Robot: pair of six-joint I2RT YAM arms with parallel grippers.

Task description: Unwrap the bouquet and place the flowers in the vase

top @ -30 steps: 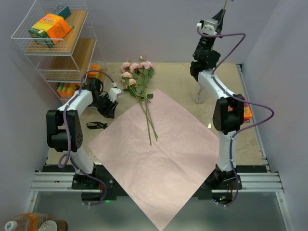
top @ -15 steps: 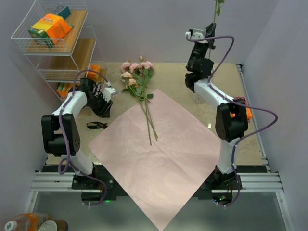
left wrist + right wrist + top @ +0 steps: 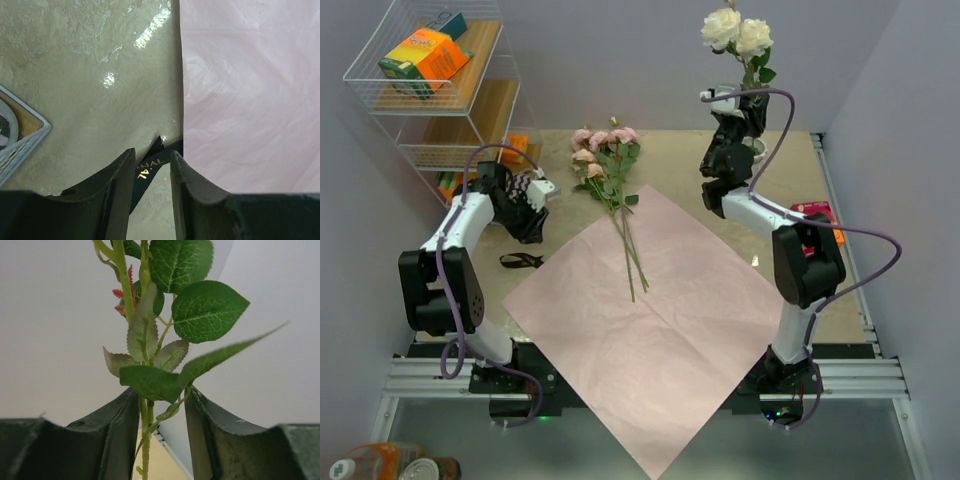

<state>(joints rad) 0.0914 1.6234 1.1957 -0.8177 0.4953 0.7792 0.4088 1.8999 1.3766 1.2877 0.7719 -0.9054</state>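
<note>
Seen from above, at ten o'clock on the pale marbled table (image 3: 670,160): white wire rack (image 3: 365,75) with wooden shelf boards (image 3: 470,115). On its top shelf, orange and green box (image 3: 425,55), lying at an angle, with something dark teal (image 3: 448,22) just behind. On its lowest level, orange packs (image 3: 460,185), too small to read. At three o'clock, by the table's edge, red-orange box (image 3: 817,210), only partly showing. At six o'clock, along the near edge, aluminium rail (image 3: 640,378). At seven o'clock, off the table and blurred, two bottles (image 3: 365,465). From the left wrist, at eight o'clock, corner of the wire rack over glossy table.
</note>
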